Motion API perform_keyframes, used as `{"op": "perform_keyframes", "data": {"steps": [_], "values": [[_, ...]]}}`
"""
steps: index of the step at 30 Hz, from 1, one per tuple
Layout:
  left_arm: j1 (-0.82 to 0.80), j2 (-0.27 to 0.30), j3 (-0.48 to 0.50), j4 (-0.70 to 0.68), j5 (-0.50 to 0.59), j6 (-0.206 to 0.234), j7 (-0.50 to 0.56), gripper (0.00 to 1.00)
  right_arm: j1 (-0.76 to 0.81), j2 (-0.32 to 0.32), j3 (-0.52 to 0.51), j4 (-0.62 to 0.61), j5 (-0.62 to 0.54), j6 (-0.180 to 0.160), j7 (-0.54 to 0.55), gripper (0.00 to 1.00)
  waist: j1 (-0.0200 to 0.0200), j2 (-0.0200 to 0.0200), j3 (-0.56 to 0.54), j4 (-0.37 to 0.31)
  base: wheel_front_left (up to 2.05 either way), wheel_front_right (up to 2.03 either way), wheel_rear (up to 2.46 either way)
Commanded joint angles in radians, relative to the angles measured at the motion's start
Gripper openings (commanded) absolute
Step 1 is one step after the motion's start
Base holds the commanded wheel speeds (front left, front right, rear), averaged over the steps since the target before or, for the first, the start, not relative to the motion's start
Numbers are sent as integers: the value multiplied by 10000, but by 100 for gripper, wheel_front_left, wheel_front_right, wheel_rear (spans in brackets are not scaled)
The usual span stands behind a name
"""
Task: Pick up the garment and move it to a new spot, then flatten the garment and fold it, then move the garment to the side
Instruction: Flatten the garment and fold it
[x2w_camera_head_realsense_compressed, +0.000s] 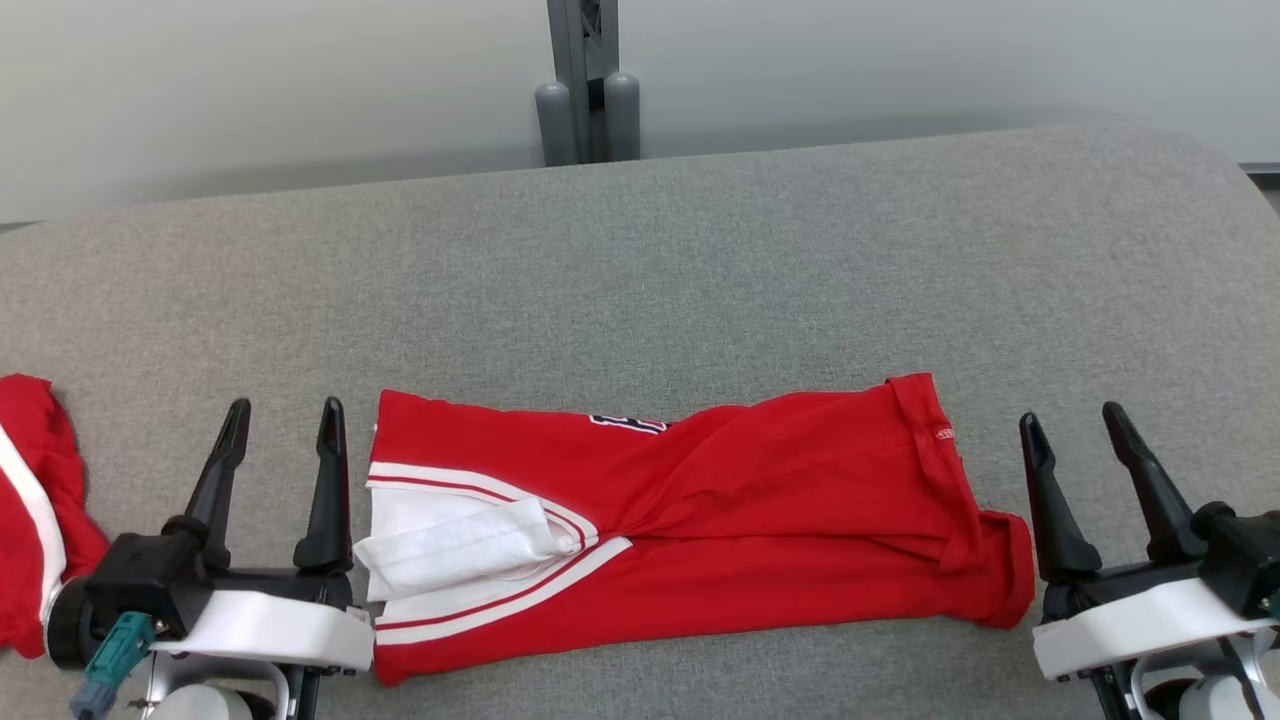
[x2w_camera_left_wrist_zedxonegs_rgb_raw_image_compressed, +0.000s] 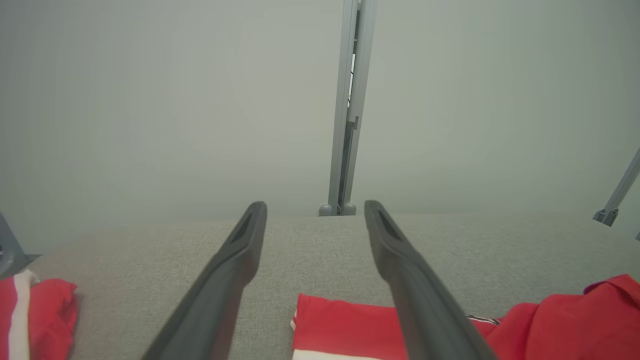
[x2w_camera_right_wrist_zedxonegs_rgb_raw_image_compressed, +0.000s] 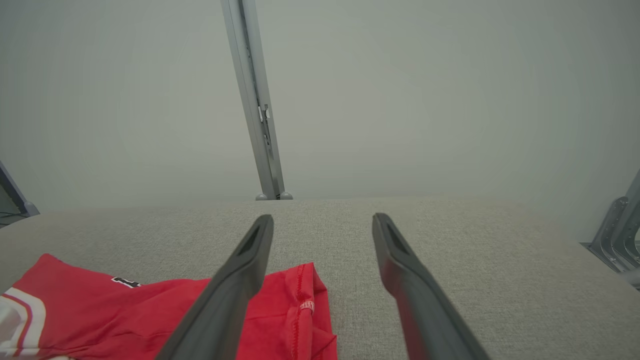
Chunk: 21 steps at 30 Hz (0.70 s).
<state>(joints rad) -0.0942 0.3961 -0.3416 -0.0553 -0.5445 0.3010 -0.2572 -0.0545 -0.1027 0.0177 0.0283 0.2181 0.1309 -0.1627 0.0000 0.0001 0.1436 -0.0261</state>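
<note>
A: So, from the head camera, where is the garment?
B: The red garment (x2w_camera_head_realsense_compressed: 700, 520) lies folded into a long band on the grey table (x2w_camera_head_realsense_compressed: 700, 250). It is on the near side of the grey post (x2w_camera_head_realsense_compressed: 588, 80) and stretches out to both sides of it. White stripes and a white lining show at its end left of the post.
A: And the grippers?
B: The left gripper (x2w_camera_head_realsense_compressed: 285, 410) sits left of the post on the near side, fingers spread and empty, with one finger just beside the striped end. The right gripper (x2w_camera_head_realsense_compressed: 1070, 415) sits well right of the post, also spread and empty, just beside the garment's other end.
A: Anything else around?
B: A second red cloth (x2w_camera_head_realsense_compressed: 35, 500) with a white stripe lies farthest left of the post, beyond the left gripper.
A: The left wrist camera?
B: The post (x2w_camera_left_wrist_zedxonegs_rgb_raw_image_compressed: 350, 100) rises between the left gripper's (x2w_camera_left_wrist_zedxonegs_rgb_raw_image_compressed: 315, 207) parted fingertips. The garment (x2w_camera_left_wrist_zedxonegs_rgb_raw_image_compressed: 340, 325) lies nearer than the post, partly hidden behind one finger. The second red cloth (x2w_camera_left_wrist_zedxonegs_rgb_raw_image_compressed: 45, 315) is low and far left of the post, and a metal bracket (x2w_camera_left_wrist_zedxonegs_rgb_raw_image_compressed: 615, 200) is far to its right.
A: The right wrist camera?
B: The post (x2w_camera_right_wrist_zedxonegs_rgb_raw_image_compressed: 255, 100) stands just left of the right gripper (x2w_camera_right_wrist_zedxonegs_rgb_raw_image_compressed: 322, 220), whose fingers are wide apart and hold nothing. The garment's (x2w_camera_right_wrist_zedxonegs_rgb_raw_image_compressed: 150, 310) hemmed end lies nearer than the post, and one finger crosses in front of it.
</note>
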Motion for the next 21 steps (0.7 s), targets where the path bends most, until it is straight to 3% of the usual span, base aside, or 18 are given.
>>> {"op": "perform_keyframes", "data": {"steps": [1,21], "values": [[148,45,24,181,93,-57,-57,100,167,10,31,109,-51,-3,76,100,0,-1,-147,-6,0,0,0],[189,-59,-47,843,158,-226,-68,100,195,37,-78,468,113,-3,231,100,0,-1,-292,171,0,0,0]]}}
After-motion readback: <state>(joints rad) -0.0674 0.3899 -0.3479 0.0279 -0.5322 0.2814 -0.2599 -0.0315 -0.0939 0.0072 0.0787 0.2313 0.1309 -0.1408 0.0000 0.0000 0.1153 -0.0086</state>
